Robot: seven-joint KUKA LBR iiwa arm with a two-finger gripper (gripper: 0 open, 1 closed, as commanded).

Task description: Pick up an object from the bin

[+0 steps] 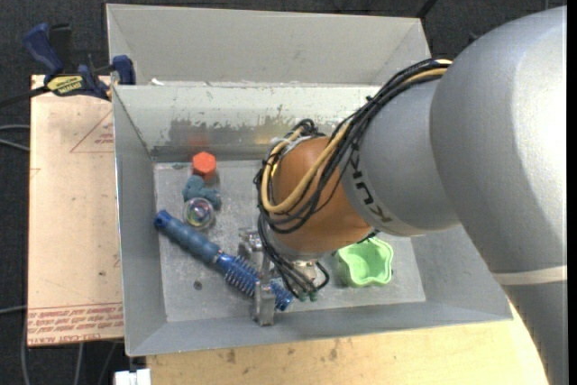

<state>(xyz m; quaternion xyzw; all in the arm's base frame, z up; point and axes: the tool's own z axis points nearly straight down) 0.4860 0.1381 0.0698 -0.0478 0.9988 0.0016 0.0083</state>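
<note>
My gripper (263, 307) is low over the front middle of the bin floor, under the orange dome and its cables. It stands right at the near end of a long blue tool (206, 248), which has a smooth handle and a ribbed spiral part and lies slantwise from the left towards the gripper. Just right of the gripper sits a light green cup with a wavy rim (365, 263). Whether anything is held is hidden.
At the back left of the floor stands a small blue thing with an orange hexagonal cap (204, 165). A shiny ball (198, 212) lies just in front of it. The arm's big grey body covers the bin's right side.
</note>
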